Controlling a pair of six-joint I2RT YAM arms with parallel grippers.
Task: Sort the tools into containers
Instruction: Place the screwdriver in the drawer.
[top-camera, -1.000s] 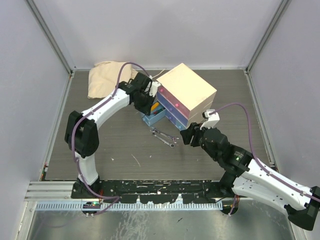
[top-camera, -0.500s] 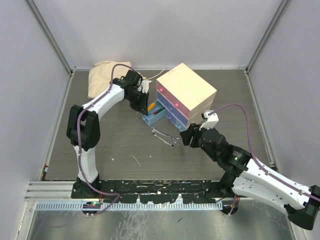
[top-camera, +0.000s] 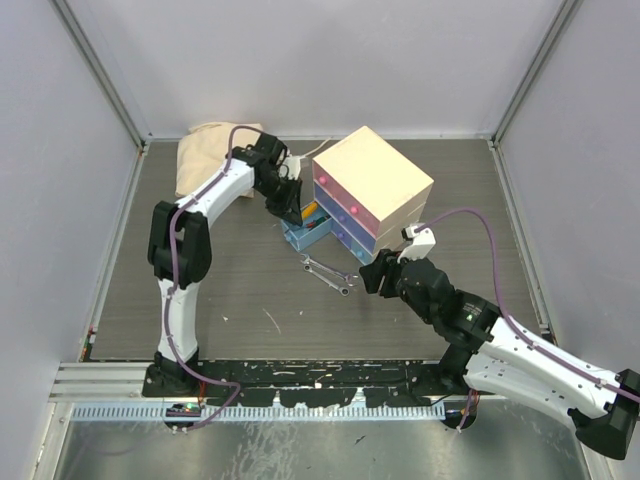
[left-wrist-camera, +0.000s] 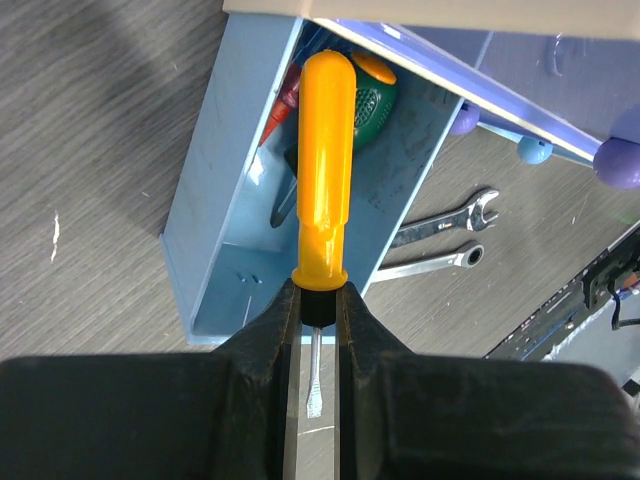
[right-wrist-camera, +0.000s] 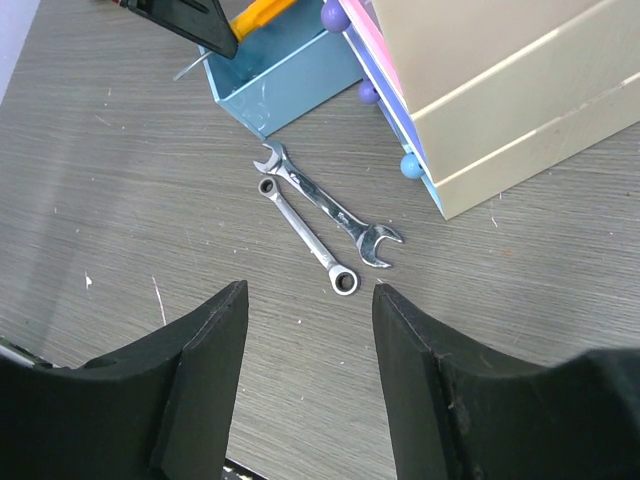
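My left gripper (left-wrist-camera: 320, 305) is shut on the orange-handled screwdriver (left-wrist-camera: 326, 170), holding it by its black collar above the open light-blue drawer (left-wrist-camera: 235, 270). The green-handled screwdriver (left-wrist-camera: 372, 95) lies inside that drawer, with a red-and-black tool beside it. The drawer sticks out of the cream chest (top-camera: 375, 185), which also holds pink and blue drawers. Two silver spanners (right-wrist-camera: 325, 215) lie side by side on the table in front of the chest; they also show in the top view (top-camera: 328, 272). My right gripper (right-wrist-camera: 310, 300) is open and empty, well above the table, near the spanners.
A beige cloth bag (top-camera: 210, 155) lies at the back left. Grey walls enclose the table on three sides. The black rail (top-camera: 320, 380) with the arm bases runs along the near edge.
My left gripper with the orange screwdriver has shifted only a little and still hangs over the open drawer. The right arm has barely shifted.
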